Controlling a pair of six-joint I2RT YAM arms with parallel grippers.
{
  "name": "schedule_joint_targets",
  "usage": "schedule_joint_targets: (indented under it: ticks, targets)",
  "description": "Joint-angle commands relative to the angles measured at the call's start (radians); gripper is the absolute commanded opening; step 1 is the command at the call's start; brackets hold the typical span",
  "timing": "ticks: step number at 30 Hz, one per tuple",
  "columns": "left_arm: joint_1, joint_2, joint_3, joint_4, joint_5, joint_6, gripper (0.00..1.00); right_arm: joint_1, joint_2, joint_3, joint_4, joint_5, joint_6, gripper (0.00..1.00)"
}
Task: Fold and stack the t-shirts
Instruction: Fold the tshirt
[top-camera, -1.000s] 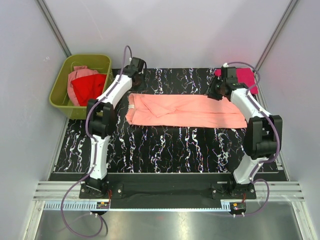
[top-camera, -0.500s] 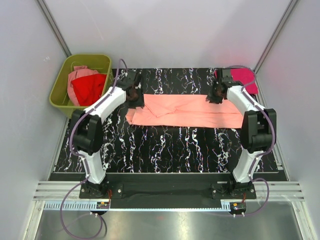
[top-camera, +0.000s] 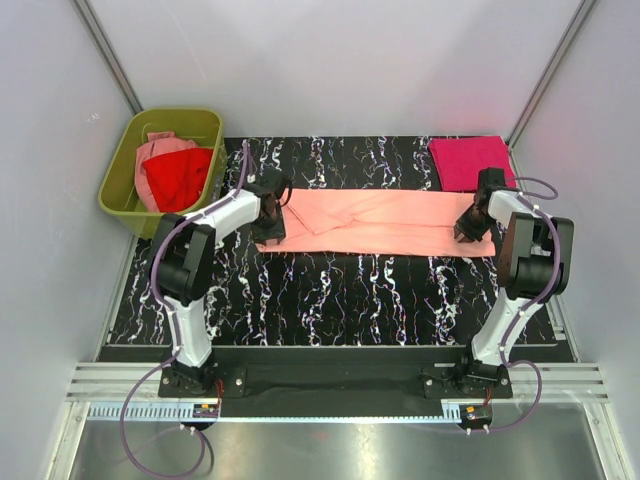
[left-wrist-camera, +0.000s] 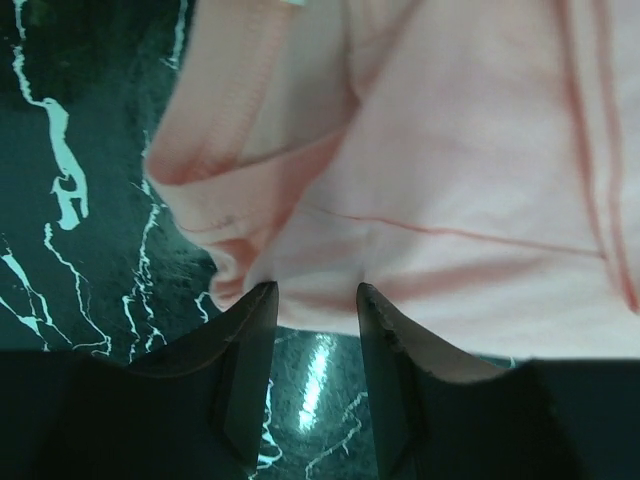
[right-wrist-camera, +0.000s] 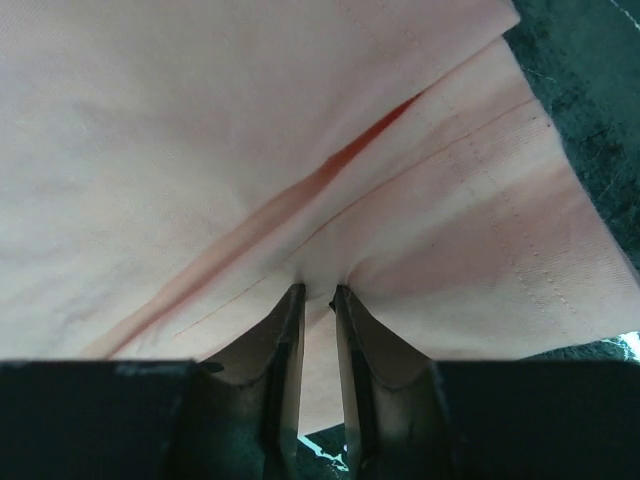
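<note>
While I watch from the top camera, the salmon t-shirt (top-camera: 390, 222) lies spread in a long band across the black marbled mat (top-camera: 350, 290), stretching between the two arms. The left gripper (top-camera: 272, 225) is down at the shirt's left end and the right gripper (top-camera: 470, 228) is down at its right end, both at the cloth's near edge. A magenta t-shirt (top-camera: 470, 162) sits folded into a flat rectangle at the far right corner of the mat, apart from the salmon one. The olive bin (top-camera: 120, 175) stands off the mat's far left corner with a red t-shirt (top-camera: 180, 175) and a dusty pink t-shirt (top-camera: 155, 150) bunched inside it. On my left wrist camera, the left gripper (left-wrist-camera: 315, 295) has its fingers partly apart, their tips at the near hem of the salmon t-shirt (left-wrist-camera: 450, 180) where it bunches into soft folds; mat shows in the gap and I see no cloth clamped. On my right wrist camera, the right gripper (right-wrist-camera: 318, 292) has its fingers drawn almost together, pinching a small pucker of the salmon t-shirt (right-wrist-camera: 250, 130), with creases running away from the tips.
</note>
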Motion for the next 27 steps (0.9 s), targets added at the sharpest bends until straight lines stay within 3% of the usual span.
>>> schedule_joint_targets:
  ticks: [1, 13, 19, 22, 27]
  targets:
    - [0.013, 0.025, -0.009, 0.003, -0.112, -0.05, 0.43, -0.012, 0.026, -0.022, 0.024, 0.063, 0.015, 0.26]
    - [0.027, 0.077, 0.06, -0.1, -0.227, -0.057, 0.45, -0.04, -0.04, -0.066, 0.015, 0.103, 0.038, 0.28]
    - [0.014, -0.026, 0.108, -0.117, -0.104, -0.014, 0.5, -0.041, -0.099, -0.045, -0.025, 0.096, 0.04, 0.31]
    - [-0.008, -0.063, 0.143, -0.144, -0.112, -0.027, 0.5, -0.04, -0.125, -0.04, -0.038, 0.073, 0.051, 0.34]
    - [-0.052, -0.074, 0.149, -0.071, -0.023, -0.04, 0.5, -0.04, -0.189, -0.036, -0.045, 0.008, 0.052, 0.41]
